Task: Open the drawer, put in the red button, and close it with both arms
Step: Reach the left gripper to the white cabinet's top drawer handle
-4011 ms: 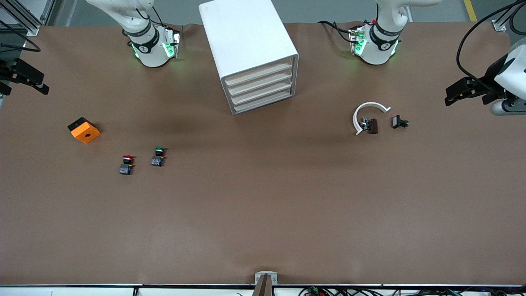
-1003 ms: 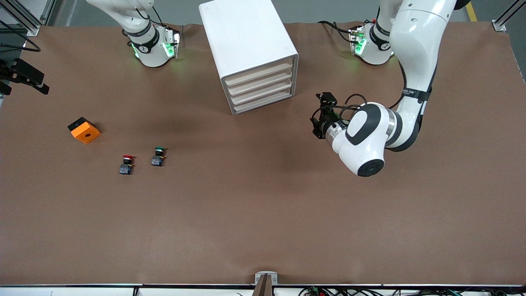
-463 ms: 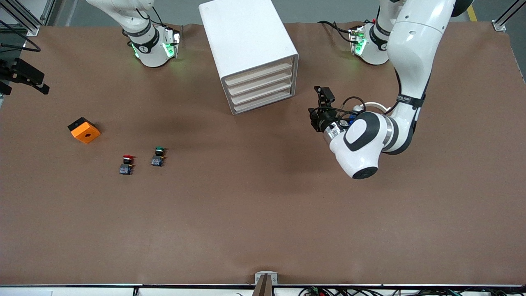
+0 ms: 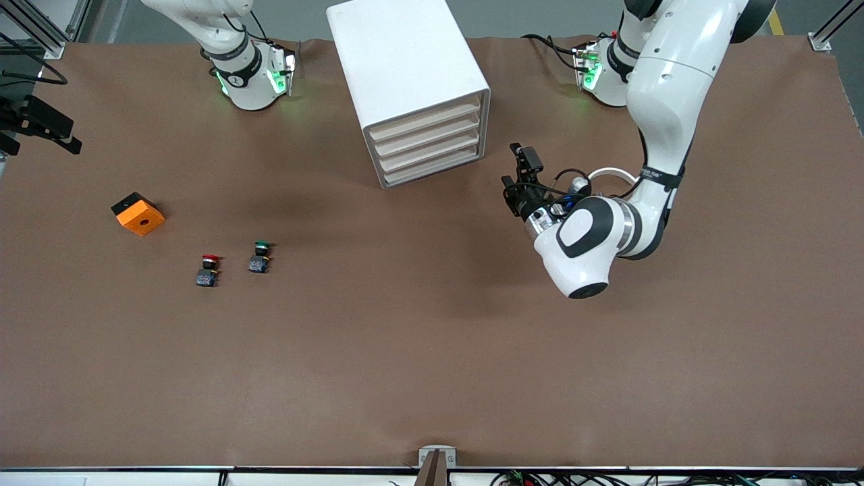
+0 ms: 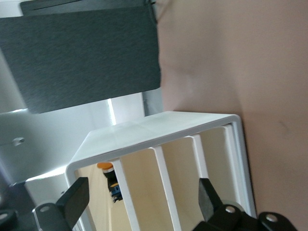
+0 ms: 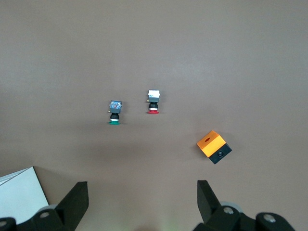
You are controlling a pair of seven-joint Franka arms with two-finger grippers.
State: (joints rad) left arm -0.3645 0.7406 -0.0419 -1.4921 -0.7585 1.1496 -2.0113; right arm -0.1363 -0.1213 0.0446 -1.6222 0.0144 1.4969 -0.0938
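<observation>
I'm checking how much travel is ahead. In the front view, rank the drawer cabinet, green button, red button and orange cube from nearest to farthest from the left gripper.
From the left gripper, open beside the cabinet:
1. Drawer cabinet, right next to it.
2. Green button, toward the right arm's end.
3. Red button, just past the green one.
4. Orange cube, closest to the right arm's end.

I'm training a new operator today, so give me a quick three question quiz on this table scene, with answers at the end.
1. True or false: all four drawers of the white cabinet are shut.
2. Which lies nearer the front camera, the red button or the orange cube?
3. The left gripper is: A) shut on the red button, B) open beside the cabinet's drawer fronts, C) open over the green button.

Key:
1. True.
2. The red button.
3. B. The right gripper waits open, high over the buttons.
</observation>
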